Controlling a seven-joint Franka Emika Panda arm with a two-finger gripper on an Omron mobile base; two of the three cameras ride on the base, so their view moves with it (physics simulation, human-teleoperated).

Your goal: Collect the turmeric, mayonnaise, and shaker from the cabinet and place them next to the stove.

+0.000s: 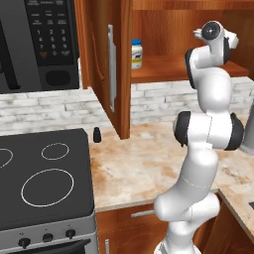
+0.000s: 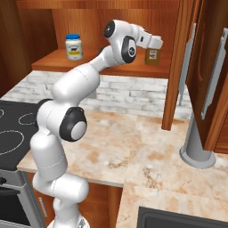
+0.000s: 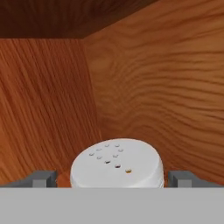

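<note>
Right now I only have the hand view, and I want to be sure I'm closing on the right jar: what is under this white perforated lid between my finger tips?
Observer: That lid tops the turmeric, a jar of brown powder on the cabinet shelf.
Operator: Where is the mayonnaise?
Observer: The mayonnaise stands on the same shelf, well apart from the turmeric, toward the stove end.
Operator: And the shaker?
Observer: The shaker stands upright on the counter, right beside the stove.
</note>
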